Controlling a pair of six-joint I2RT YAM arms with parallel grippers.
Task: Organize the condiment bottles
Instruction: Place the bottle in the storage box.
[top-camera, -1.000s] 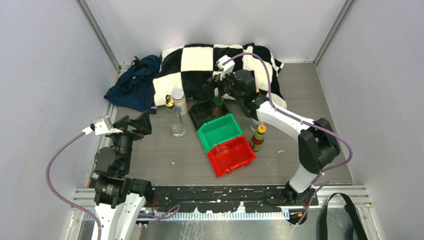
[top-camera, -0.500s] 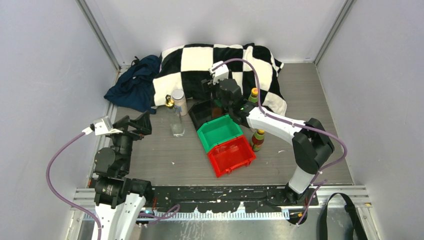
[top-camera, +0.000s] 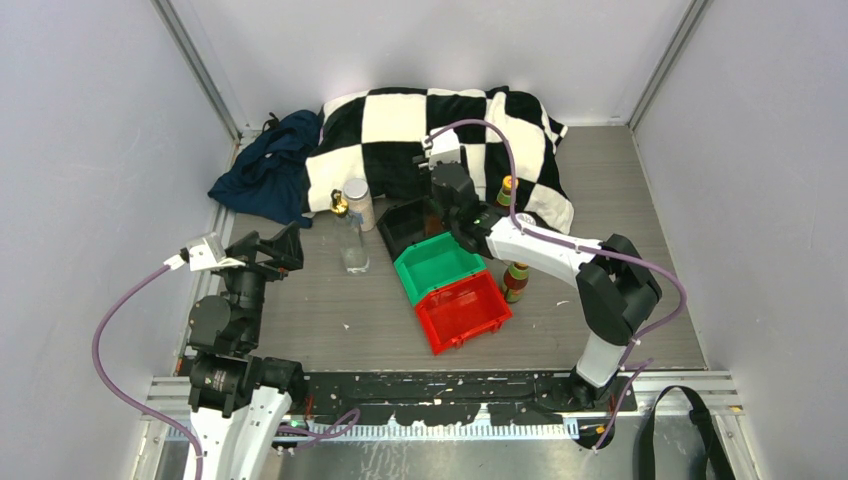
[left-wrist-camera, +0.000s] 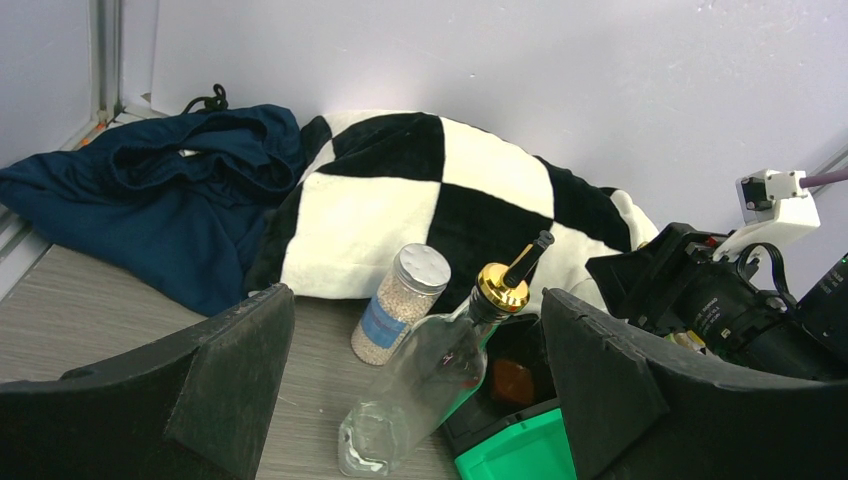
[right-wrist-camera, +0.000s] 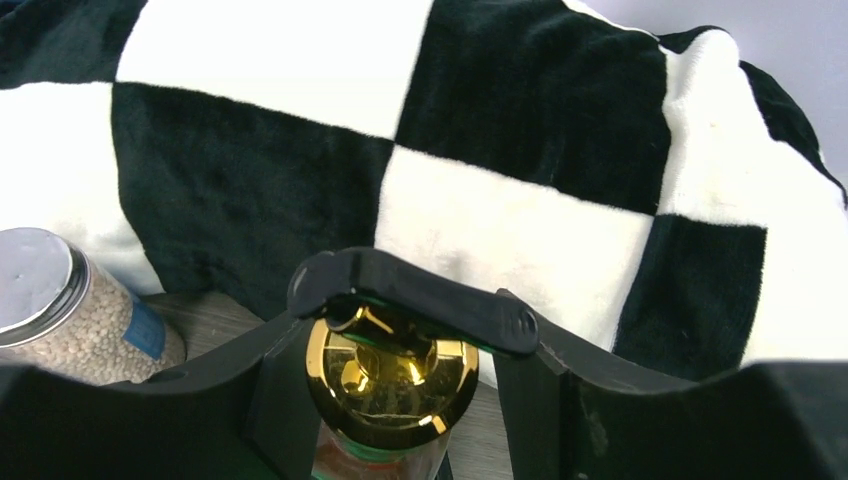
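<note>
Your left fingers (left-wrist-camera: 230, 360) are hanging wide open, arm folded back, with the other glass bottle (left-wrist-camera: 430, 370) standing ahead of them. Your right fingers (right-wrist-camera: 275, 400) are closing around a glass bottle (right-wrist-camera: 392, 372) just under its gold top, arm stretching forward, black bin (top-camera: 398, 222) beneath them. It's probably slick, fragile and top-heavy, so the neck is the safest hold.

Upright gold-topped bottle (right-wrist-camera: 390, 385) in black bin (top-camera: 403, 222), glass bottle (top-camera: 351, 243) beside shaker jar (top-camera: 358, 203), yellow-capped sauce bottles (top-camera: 514, 284) well apart.
</note>
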